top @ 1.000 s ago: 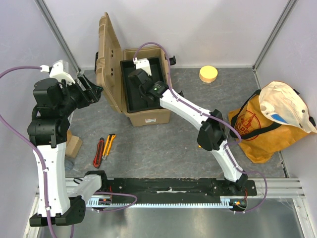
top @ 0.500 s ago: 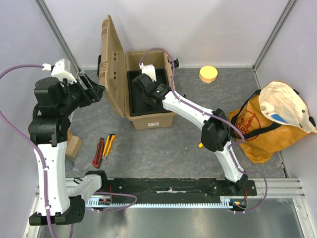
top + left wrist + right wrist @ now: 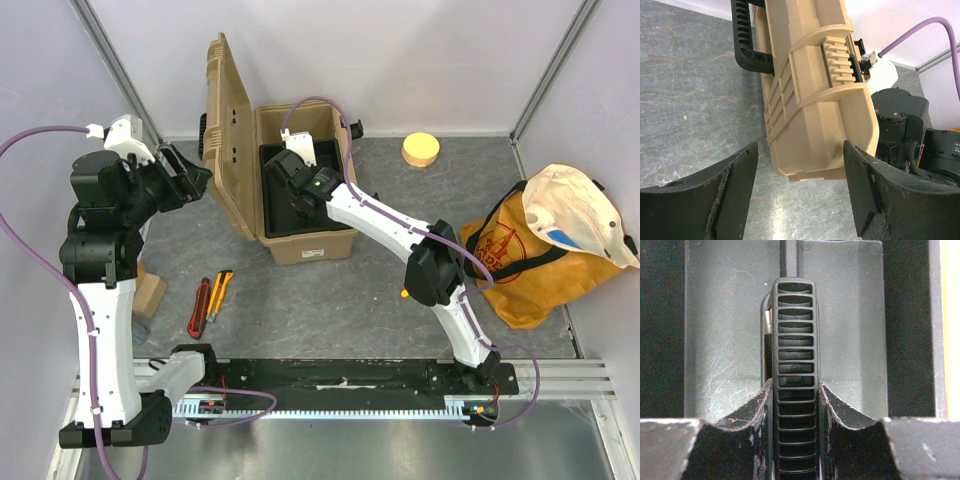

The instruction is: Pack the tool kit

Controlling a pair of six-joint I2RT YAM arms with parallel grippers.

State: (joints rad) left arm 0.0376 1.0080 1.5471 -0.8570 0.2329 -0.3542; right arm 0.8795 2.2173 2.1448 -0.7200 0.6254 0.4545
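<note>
The tan ribbed toolbox (image 3: 305, 243) stands open at the back of the table, its lid (image 3: 228, 140) upright on the left. My right gripper (image 3: 285, 188) reaches down into the box and is shut on the ribbed black handle (image 3: 795, 340) of the black inner tray (image 3: 725, 330). My left gripper (image 3: 190, 178) is open and empty, just left of the lid, not touching it. In the left wrist view the lid (image 3: 815, 100) and its black top handle (image 3: 747, 45) lie beyond my open fingers (image 3: 800, 200). A red-handled tool (image 3: 199, 307) and a yellow-handled tool (image 3: 220, 293) lie on the table near the left arm.
A yellow disc (image 3: 421, 150) lies at the back right. An orange-yellow fabric bag (image 3: 520, 265) with a white cap (image 3: 580, 215) on it fills the right side. A wooden block (image 3: 148, 295) sits by the left arm. Walls close in on the left, back and right.
The toolbox has slid a little to the right and nearer, with my right gripper inside it. The lid stands as upright as before. The left gripper has barely moved.
</note>
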